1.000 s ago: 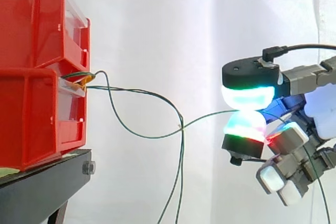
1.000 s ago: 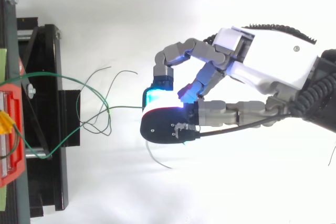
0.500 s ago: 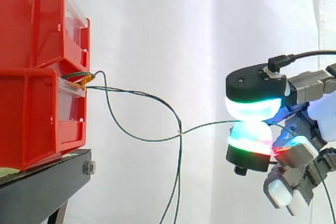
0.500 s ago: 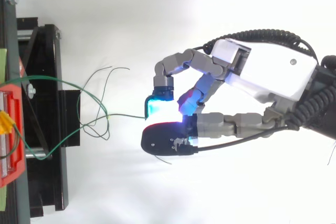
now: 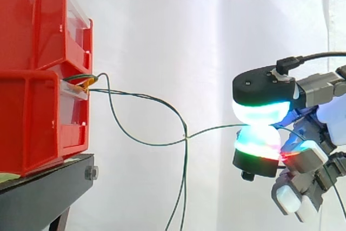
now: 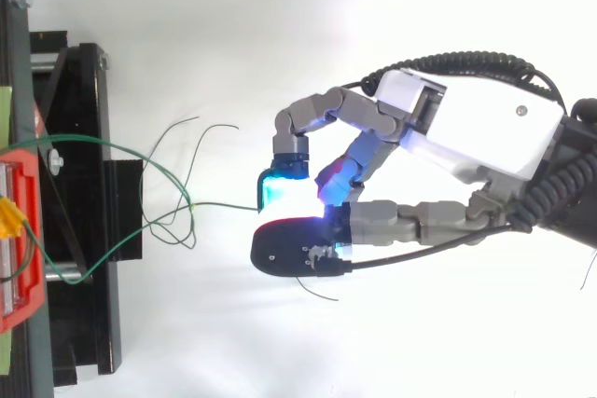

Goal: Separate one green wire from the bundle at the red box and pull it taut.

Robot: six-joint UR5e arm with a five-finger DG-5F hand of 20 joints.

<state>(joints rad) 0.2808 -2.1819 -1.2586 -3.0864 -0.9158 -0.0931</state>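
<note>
green wire (image 5: pixel 216 128) | pinched between fingers (image 5: pixel 258 113) | hand (image 6: pixel 485 128) pointing toward red bins (image 5: pixel 32 79)

Slack green wires (image 5: pixel 185 135) span space beside red bins (image 5: pixel 32 117).

No readable text, labels, numbers or signs, either view

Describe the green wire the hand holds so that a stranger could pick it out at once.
Start at the stacked red bins on the left, where green wires come out between them. They sag to a crossing point, where the others drop downward. The held wire alone runs sideways from there into the pinching pads of the hand.
</note>
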